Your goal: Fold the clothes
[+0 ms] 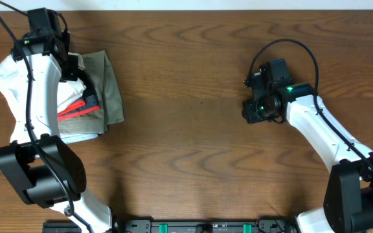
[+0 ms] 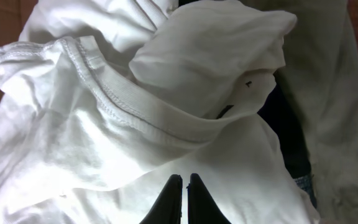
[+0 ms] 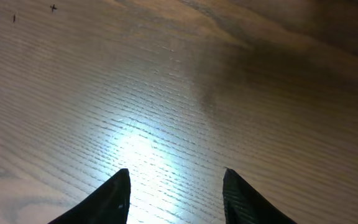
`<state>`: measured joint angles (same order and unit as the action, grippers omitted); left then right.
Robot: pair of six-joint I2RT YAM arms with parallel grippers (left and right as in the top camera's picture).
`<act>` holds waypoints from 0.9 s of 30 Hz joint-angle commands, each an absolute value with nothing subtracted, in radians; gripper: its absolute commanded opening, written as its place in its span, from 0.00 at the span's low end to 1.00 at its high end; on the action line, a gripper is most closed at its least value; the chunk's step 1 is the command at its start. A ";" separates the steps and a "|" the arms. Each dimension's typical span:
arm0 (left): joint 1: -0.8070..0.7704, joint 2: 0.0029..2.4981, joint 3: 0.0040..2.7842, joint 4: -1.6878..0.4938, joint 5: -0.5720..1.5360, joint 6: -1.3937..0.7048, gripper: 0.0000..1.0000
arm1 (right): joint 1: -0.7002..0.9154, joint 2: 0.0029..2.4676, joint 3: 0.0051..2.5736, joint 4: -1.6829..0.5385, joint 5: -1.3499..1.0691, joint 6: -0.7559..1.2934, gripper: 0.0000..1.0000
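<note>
**Overhead.**
- Table (image 1: 193, 58): brown wood grain.
- White shirt (image 1: 4, 81): bunched at the table's 9 o'clock edge and partly hidden under the left arm.
- Khaki-olive garment (image 1: 112, 81): laid touching the shirt on its 3 o'clock side.
- Red-and-black garment (image 1: 78, 107): seen between the two, toward the pile's 6 o'clock end.
- Left gripper (image 1: 75, 66): held over the pile. Its jaws cannot be made out from here.
- Right gripper (image 1: 261, 110): held over bare wood at the table's 3 o'clock side, well apart from the pile.

**Left wrist.**
- Left gripper (image 2: 183, 196): fingers are pressed together, with the tips at the white cloth. Whether any cloth is pinched cannot be told.
- White shirt (image 2: 92, 137): crumpled, with a stitched band running from 10 to 4 o'clock.
- Khaki-olive garment (image 2: 344, 112): at 3 o'clock.

**Right wrist.**
- Right gripper (image 3: 176, 193): fingers (image 3: 114, 199) are held apart with nothing between them.
- Table (image 3: 229, 74): bare wood, brightly lit at centre.
</note>
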<state>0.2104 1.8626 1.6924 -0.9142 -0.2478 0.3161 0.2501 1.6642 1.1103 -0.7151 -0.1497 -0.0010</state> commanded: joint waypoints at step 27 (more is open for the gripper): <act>0.335 1.994 1.698 -0.466 -0.308 0.125 0.07 | 0.255 1.668 1.111 -0.741 -0.154 -0.016 0.46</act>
<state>0.3141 1.9900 1.6920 -0.4644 -0.2924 0.1806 0.2501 1.6642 1.1103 -0.7395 -0.1497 -0.0055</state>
